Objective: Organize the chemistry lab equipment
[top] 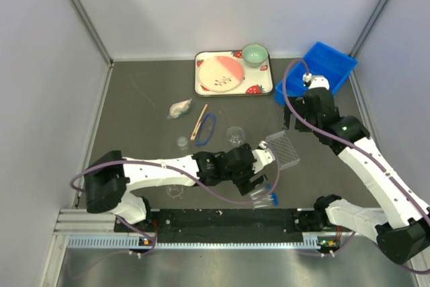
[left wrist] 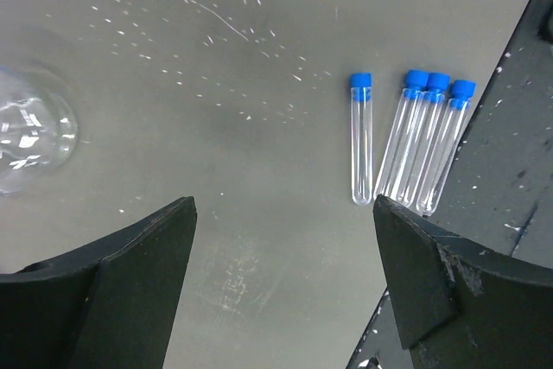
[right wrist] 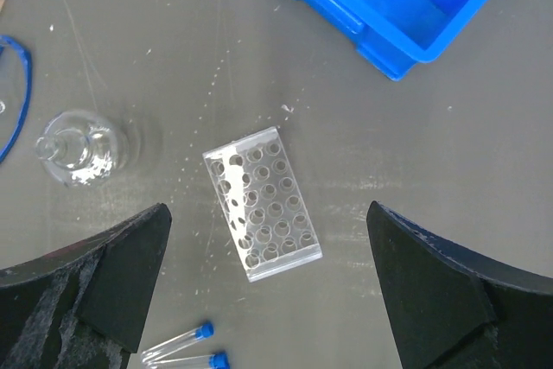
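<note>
Four thin clear blue-capped tubes [left wrist: 402, 140] are found lying flat on the grey worktop [left wrist: 216, 127], near the clear rectangular plastic tube rack [right wrist: 262, 203], on its arm-base side. The left tool [left wrist: 281, 213] is held apart and empty beside them. The right tool [right wrist: 266, 213] is likewise apart above the rack. Three tubes touch, so several could be pinched or rolled away together.

- My left fingers [left wrist: 112, 300] and my right fingers [right wrist: 95, 283] are showing matte black, with the right ones scuffed grey.
- The tubes [left wrist: 403, 140] are showing clear, with bright blue caps.
- The tube rack [right wrist: 262, 205] is looking colourless and see-through.
- The flask [right wrist: 82, 149] is glinting clear with white highlights.
- The ring [top: 207, 129] is showing blue, and the stick [top: 199, 122] pale tan wood.
- The bin [right wrist: 380, 45] is showing solid bright blue.
- The tray [top: 259, 75] is showing cream with red strawberries, the plate [top: 220, 74] pink and white with dark sprigs, and the bowl [top: 254, 54] mint green.
- The table [left wrist: 216, 170] is showing dark grey, flecked with pale scratches.
</note>
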